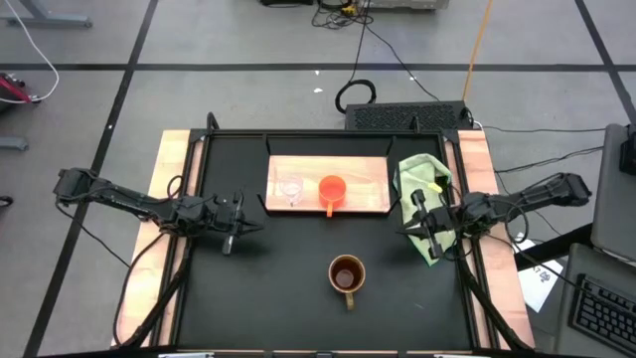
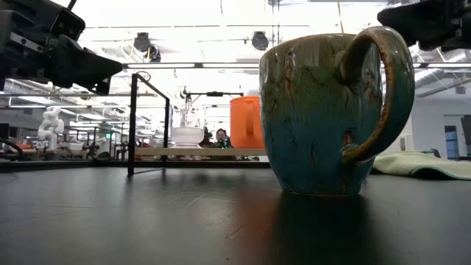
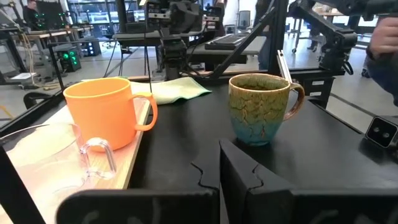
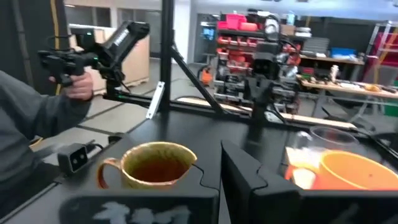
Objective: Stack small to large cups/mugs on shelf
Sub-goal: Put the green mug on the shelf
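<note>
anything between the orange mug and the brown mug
Nothing: in the high view only bare black table lies between the orange mug on the shelf and the brown mug.

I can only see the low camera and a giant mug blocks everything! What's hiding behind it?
Observer: Looking from above, the brown mug stands alone on the black table, off the shelf.
Operator: Is the orange mug on the shelf?
Observer: Yes, the orange mug stands on it, with the clear glass cup beside it, apart.
Operator: Where are the robot hands?
Observer: The left gripper is shut over the table's left side; the right gripper is shut by the green cloth. Neither holds anything.
</note>
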`<act>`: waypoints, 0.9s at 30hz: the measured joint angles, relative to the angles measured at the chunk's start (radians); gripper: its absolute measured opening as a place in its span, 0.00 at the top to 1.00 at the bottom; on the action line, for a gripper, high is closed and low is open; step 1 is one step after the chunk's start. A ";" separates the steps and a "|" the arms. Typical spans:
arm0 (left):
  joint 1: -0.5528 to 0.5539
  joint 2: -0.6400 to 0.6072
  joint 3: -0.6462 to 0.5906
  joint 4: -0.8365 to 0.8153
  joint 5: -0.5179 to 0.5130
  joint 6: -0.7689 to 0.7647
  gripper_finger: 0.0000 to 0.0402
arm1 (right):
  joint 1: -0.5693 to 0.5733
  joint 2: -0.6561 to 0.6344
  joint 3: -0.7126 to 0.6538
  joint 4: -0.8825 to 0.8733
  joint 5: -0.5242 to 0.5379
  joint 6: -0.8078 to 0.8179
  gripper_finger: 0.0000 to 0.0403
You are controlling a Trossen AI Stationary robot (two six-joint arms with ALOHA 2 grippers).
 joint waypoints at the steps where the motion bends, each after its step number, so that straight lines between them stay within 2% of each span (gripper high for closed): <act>1: 0.000 0.000 0.000 0.000 0.000 0.000 0.99 | 0.010 0.035 0.000 0.039 0.000 -0.003 1.00; 5: 0.000 0.000 0.000 0.000 0.000 -0.002 0.99 | 0.037 0.174 0.025 0.132 0.002 -0.005 1.00; 10: 0.000 0.000 0.000 0.000 0.000 -0.002 0.99 | 0.070 0.323 0.117 0.135 0.003 -0.009 1.00; 20: 0.000 0.000 0.000 -0.001 0.000 -0.002 0.99 | 0.092 0.537 0.399 -0.125 0.003 -0.002 1.00; 27: 0.000 0.000 0.000 -0.001 0.000 -0.003 0.99 | 0.090 0.653 0.531 -0.205 0.003 -0.002 1.00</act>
